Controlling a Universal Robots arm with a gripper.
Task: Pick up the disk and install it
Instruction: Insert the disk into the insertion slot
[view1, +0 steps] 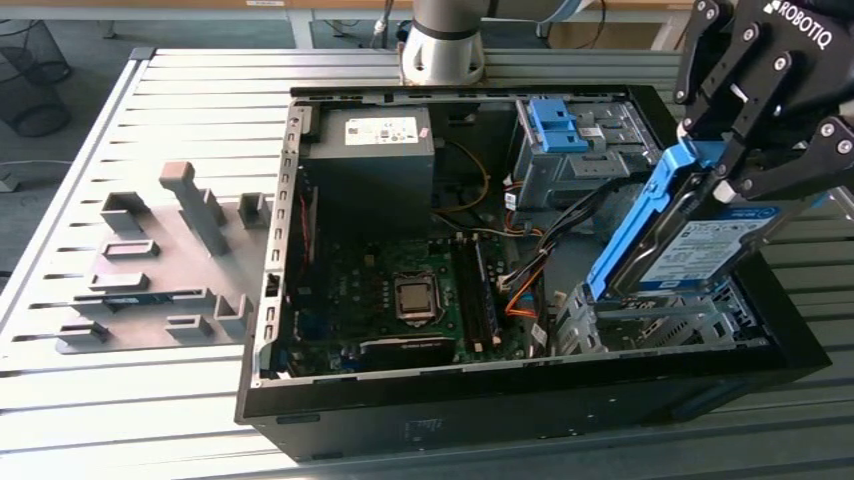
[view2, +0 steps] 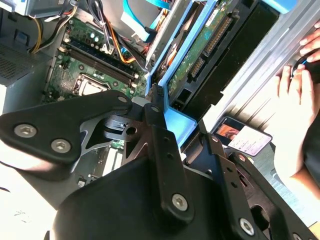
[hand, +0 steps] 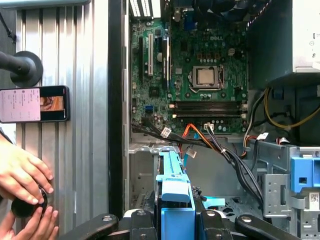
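1. The worktop (view1: 187, 90) is ribbed grey metal made of long parallel slats.
2. A black computer case (view1: 534, 410) lies open on it, a boxy shell with thin sheet-metal walls.
3. Inside the case sit a plain grey power supply (view1: 374, 160) and a green motherboard (view1: 387, 280) with a square silver socket.
4. A flat grey fixture plate (view1: 147, 250) with upright blocks lies on the exterior view's left, well apart from the work.
5. The robot's hand (view1: 742, 172), black and angular, is pinching the disk by its blue rails.
6. The disk (view1: 701, 250) is a flat silver slab with a white-and-blue label. It hangs tilted over the case corner at the exterior view's right.
7. A perforated silver drive cage (view1: 654, 325) stands under the disk's lower end. I cannot tell whether they touch.
8. A blue bracket (view1: 558, 125) sits in a second cage farther back.
9. Orange and black cables (view1: 534, 270) run between the motherboard and the cages, just beside the disk.
10. The second wrist view shows the disk's green circuit-board underside.
11. The first wrist view shows a phone (hand: 34, 104) on the slats and a person's fingers (hand: 22, 175) around a small black round object.
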